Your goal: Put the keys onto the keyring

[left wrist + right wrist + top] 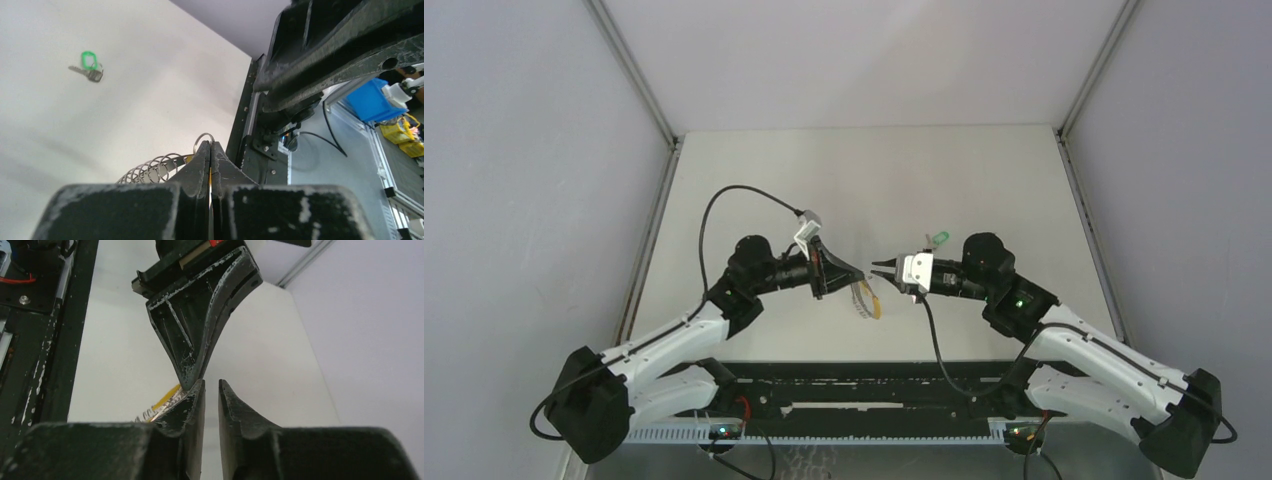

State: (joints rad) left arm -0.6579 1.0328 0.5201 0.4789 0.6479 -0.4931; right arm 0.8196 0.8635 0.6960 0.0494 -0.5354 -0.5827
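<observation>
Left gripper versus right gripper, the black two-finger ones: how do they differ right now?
The left gripper is shut on the grey metal keyring with a yellow-orange section; the right gripper is slightly open and holds nothing. The left gripper reaches in from the left, the right gripper from the right. Both are black, tips nearly meeting.

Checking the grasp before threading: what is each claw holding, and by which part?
The left claw pinches the keyring by its rim, right at its tips. The right claw holds nothing.
</observation>
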